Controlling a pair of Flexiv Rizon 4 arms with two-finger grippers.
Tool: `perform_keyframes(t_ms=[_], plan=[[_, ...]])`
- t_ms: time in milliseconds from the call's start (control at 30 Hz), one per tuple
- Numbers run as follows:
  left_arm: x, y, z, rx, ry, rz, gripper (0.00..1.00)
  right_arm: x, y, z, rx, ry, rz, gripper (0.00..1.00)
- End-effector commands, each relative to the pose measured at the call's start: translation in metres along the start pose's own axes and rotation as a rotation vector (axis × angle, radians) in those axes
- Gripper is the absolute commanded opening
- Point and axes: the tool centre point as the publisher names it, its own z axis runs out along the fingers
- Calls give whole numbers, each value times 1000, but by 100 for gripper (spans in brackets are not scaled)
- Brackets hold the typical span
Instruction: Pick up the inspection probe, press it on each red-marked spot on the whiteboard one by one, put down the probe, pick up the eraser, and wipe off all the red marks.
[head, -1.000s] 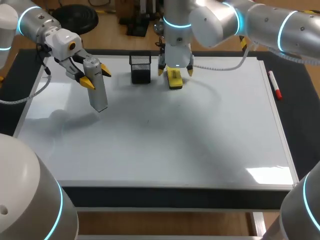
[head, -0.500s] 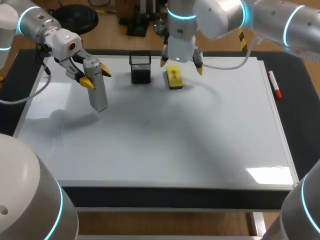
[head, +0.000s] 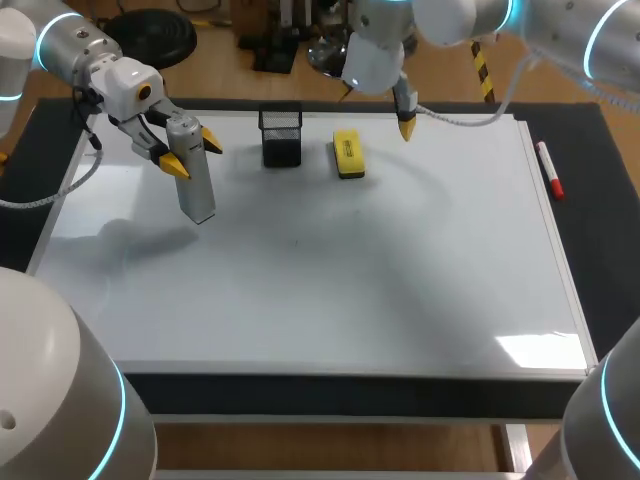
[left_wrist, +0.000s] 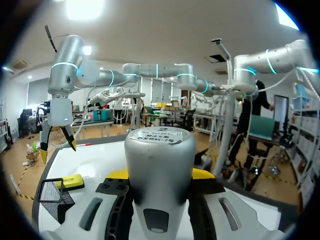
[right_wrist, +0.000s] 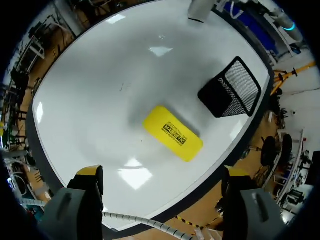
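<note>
Head view has the inspection probe (head: 193, 170), a grey cylinder, gripped in my left gripper (head: 192, 155) over the left part of the whiteboard (head: 330, 290). Its long axis stands close to upright and leans slightly. One end is up by the fingers and the other points down at the board. From this angle I cannot tell whether the lower end touches the surface or sits just above it. The yellow-tipped fingers clamp the probe from two sides on its upper half. In the left wrist view the probe's body fills the gap between the tips, with a flat labelled end face showing.

The yellow eraser (head: 348, 155) lies flat on the board near its far edge. Its long axis runs from the far edge toward the near one. A black mesh holder (head: 281, 137) stands just beside it, on my left arm's side.

My right gripper (head: 376, 108) hangs above the far edge near the eraser, apart from it. Its fingers are spread wide with nothing between them, and in the right wrist view the eraser lies ahead of them. A red marker (head: 549, 170) lies along the board's right edge, well apart from the rest.
</note>
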Motion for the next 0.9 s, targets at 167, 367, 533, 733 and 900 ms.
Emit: perform_keyframes(t_ms=[167, 367, 533, 733, 900], plan=[[0, -1, -1, 0, 2, 1, 0, -12, -14, -39, -109, -62, 152, 100], [0, -1, -1, 0, 2, 1, 0, -16, -19, -63, -150, -100, 227, 100], [0, -1, -1, 0, 2, 1, 0, -21, -16, -81, -160, -111, 261, 100], [0, -1, -1, 0, 2, 1, 0, -26, -13, -96, -190, -115, 301, 100], [0, -1, -1, 0, 2, 1, 0, -29, -15, -106, -199, -144, 316, 100]])
